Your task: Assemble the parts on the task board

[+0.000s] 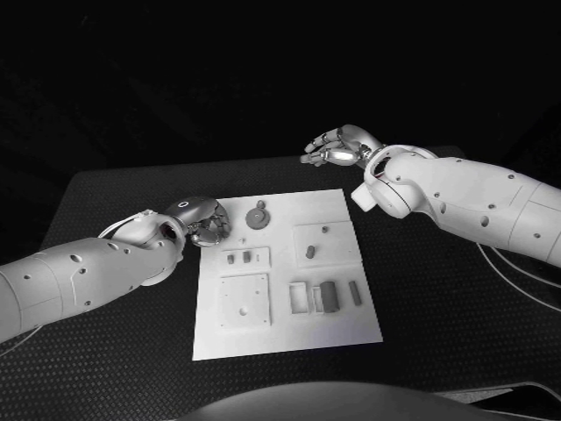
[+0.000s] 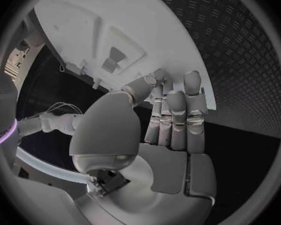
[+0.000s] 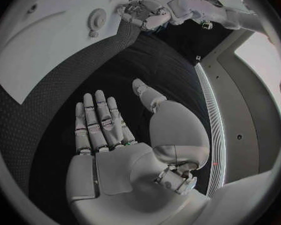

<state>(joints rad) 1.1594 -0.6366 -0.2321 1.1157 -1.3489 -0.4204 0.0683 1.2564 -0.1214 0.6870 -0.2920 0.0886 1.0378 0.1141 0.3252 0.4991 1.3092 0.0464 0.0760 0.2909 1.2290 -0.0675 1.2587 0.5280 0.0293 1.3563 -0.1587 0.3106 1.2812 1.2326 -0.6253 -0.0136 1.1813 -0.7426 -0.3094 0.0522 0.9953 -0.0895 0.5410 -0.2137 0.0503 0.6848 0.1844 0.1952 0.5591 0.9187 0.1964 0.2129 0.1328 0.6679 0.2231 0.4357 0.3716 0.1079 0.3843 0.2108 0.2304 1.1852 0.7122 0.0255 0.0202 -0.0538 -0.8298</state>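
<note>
The white task board [image 1: 294,329] lies in the middle of the black table. A round toothed part [image 1: 258,215] lies near its far edge, also seen as the toothed part [image 3: 95,20]. Small parts [image 1: 311,252] sit in raised pockets at mid-board, and oblong parts [image 1: 321,296] lie further forward. My left hand [image 1: 202,221] is at the board's left edge beside the toothed part, its fingers [image 2: 175,110] curled in, nearly closed, over the board [image 2: 78,20] rim, and I see nothing in it. My right hand [image 1: 341,146] hovers beyond the far right corner, with its fingers [image 3: 98,117] spread and nothing held.
The black textured table [image 1: 117,202] surrounds the board, with bare surface on both sides and in front. A cable [image 1: 521,281] trails off the right arm over the table's right side.
</note>
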